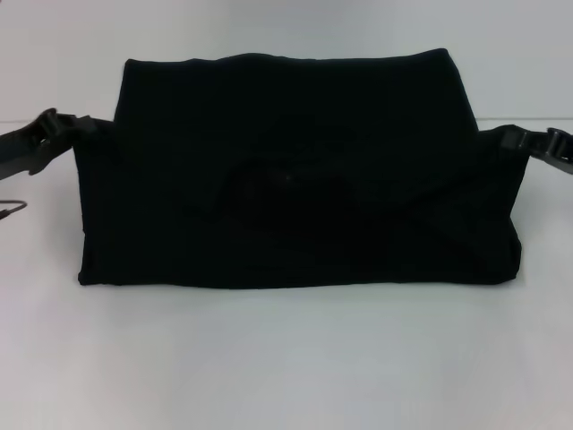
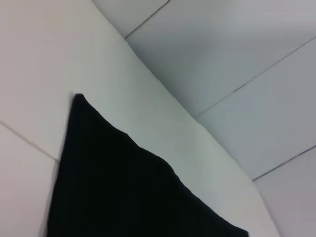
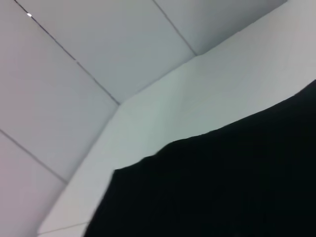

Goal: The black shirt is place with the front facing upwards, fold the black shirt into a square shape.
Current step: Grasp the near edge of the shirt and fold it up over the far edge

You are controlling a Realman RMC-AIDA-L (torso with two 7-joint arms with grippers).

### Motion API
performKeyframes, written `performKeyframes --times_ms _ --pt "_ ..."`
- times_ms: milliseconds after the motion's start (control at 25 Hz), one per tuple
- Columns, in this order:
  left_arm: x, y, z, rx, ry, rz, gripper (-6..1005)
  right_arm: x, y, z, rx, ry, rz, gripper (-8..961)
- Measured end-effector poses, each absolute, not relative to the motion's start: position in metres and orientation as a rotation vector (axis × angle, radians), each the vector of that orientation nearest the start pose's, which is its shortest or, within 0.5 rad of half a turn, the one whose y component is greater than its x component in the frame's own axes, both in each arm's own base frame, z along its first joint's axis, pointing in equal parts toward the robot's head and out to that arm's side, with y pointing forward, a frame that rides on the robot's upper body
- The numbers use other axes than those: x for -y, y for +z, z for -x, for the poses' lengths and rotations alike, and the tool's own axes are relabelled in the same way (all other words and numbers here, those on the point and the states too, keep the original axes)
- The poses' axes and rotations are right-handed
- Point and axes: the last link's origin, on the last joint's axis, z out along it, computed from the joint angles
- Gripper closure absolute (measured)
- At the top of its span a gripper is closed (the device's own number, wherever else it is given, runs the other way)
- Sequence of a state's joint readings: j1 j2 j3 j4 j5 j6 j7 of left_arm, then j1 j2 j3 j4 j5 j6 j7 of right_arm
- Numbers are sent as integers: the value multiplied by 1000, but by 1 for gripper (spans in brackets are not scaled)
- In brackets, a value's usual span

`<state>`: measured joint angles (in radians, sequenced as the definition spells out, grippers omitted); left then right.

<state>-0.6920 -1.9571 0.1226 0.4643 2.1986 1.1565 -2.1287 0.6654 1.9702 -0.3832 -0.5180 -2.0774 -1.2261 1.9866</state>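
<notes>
1. The shirt lies across the middle of the head view on a white table, filling most of the frame's width.
2. It is folded into a wide, roughly rectangular block: the far edge, in the upper part of the frame, is shorter than the near edge, which runs straight across just below centre.
3. No lettering or label shows on it; only plain black cloth with a few soft creases near its middle.
4. The left gripper is at the left edge of the frame, level with the shirt's upper half, its tip touching the shirt's left side.
5. The right gripper is at the right edge of the frame at about the same height, its tip meeting the shirt's right side.
6. Both pincers are closed, pinching the cloth; the black fingers merge with the black fabric.
7. In the left wrist view, a pointed flap of the shirt fills the lower left of the frame.
8. In the right wrist view, the shirt fills the lower right of the frame.
</notes>
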Motion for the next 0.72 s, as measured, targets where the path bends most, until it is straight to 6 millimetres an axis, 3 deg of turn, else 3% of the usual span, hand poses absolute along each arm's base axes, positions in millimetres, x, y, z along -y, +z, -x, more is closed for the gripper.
performKeyframes --times_ms 400,720 --pt "-433 55 305 1554 -841 1730 992 -431 45 -292 -1341 644 1982 870" --pt "-446 43 297 1458 -749 1731 992 -442 38 -289 -1297 592 1931 853"
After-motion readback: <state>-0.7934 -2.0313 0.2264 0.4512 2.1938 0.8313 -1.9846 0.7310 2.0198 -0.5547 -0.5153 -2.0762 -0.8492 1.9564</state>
